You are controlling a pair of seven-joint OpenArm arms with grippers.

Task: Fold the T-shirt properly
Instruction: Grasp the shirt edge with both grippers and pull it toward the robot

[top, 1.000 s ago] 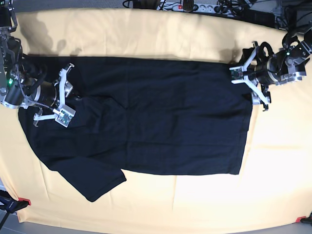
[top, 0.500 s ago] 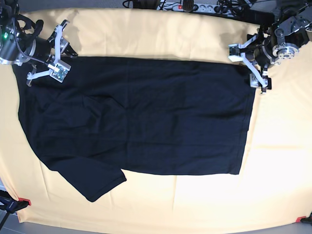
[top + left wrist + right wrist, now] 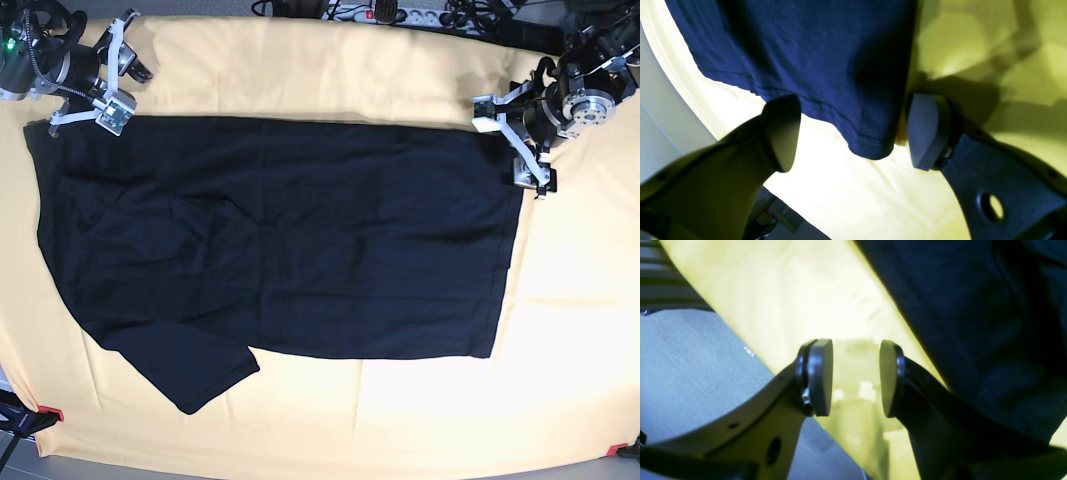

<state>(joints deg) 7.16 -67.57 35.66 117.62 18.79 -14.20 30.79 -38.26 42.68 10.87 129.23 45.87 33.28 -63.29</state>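
A black T-shirt (image 3: pixel 280 235) lies flat on the yellow-covered counter (image 3: pixel 330 70); wrist views alone show the left tool (image 3: pixel 853 133) spread around its corner and the right tool (image 3: pixel 856 378) parted, empty, beside it.

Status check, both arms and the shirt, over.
Left tool open over shirt corner. Right tool open, empty. T-shirt flat on yellow cloth. Nothing blocking.

The T-shirt (image 3: pixel 280 245) lies flat on the yellow-orange cloth (image 3: pixel 330 70) covering the desk. The right claw (image 3: pixel 93 72) sits at its upper-left corner. The left claw (image 3: pixel 508 140), spread wide, sits at its upper-right corner.
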